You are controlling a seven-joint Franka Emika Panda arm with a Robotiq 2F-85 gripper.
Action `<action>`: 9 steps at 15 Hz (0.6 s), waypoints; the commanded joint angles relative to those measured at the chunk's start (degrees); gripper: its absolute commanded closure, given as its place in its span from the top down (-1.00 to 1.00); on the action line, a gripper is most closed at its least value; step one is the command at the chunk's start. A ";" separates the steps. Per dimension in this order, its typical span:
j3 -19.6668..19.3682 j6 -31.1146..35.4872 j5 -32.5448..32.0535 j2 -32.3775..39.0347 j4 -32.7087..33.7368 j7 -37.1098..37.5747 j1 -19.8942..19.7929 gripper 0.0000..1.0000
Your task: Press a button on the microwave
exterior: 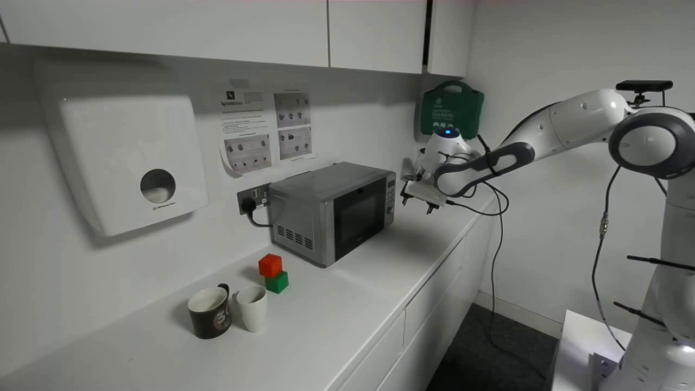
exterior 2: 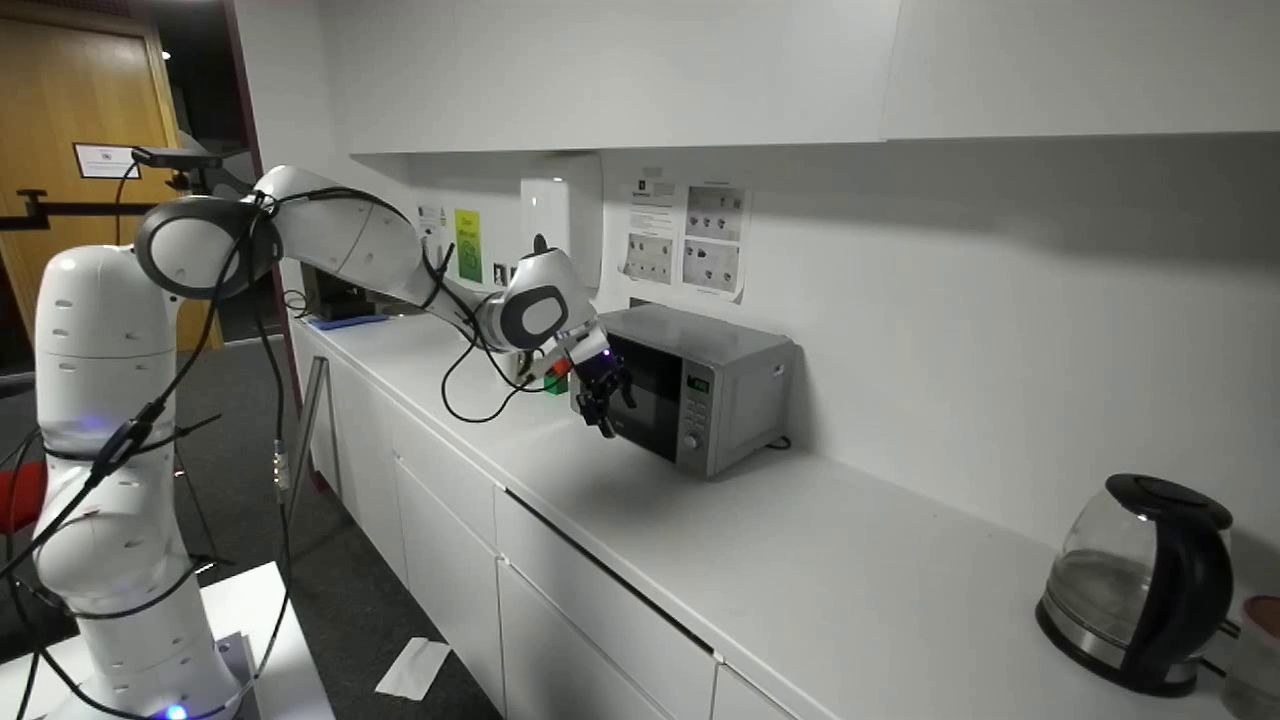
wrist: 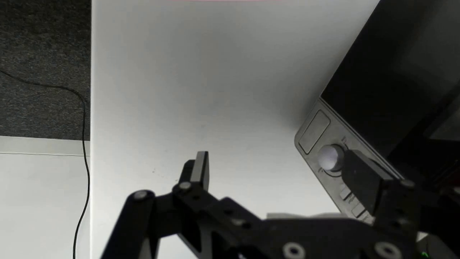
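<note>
The grey microwave stands on the counter against the wall in both exterior views (exterior: pixel 304 212) (exterior 2: pixel 750 400). Its dark door and control strip show at the right of the wrist view (wrist: pixel 316 131). The strip bears a round knob (wrist: pixel 330 157), small buttons (wrist: pixel 345 193) and, in an exterior view, a lit green display (exterior 2: pixel 698 384). My gripper (wrist: pixel 277 154) is open and empty. It hangs in the air in front of the microwave in both exterior views (exterior: pixel 418 205) (exterior 2: pixel 617 415). In the wrist view its right finger overlaps the knob's edge and covers some buttons; I cannot tell whether it touches.
A red cube (exterior: pixel 270 265) sits on a green cube (exterior: pixel 277 282) near a dark mug (exterior: pixel 209 317) and a white mug (exterior: pixel 252 309). A kettle (exterior 2: pixel 1105 580) stands along the counter. Cupboards (exterior: pixel 374 35) hang above. The counter's front edge (wrist: pixel 92 108) shows.
</note>
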 commanded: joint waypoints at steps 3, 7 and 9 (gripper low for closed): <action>-1.97 -0.29 2.27 6.95 8.80 0.85 0.23 1.00; -2.71 -0.67 4.47 10.65 12.89 0.74 0.23 1.00; -3.06 -0.95 5.67 12.17 14.43 0.46 0.14 1.00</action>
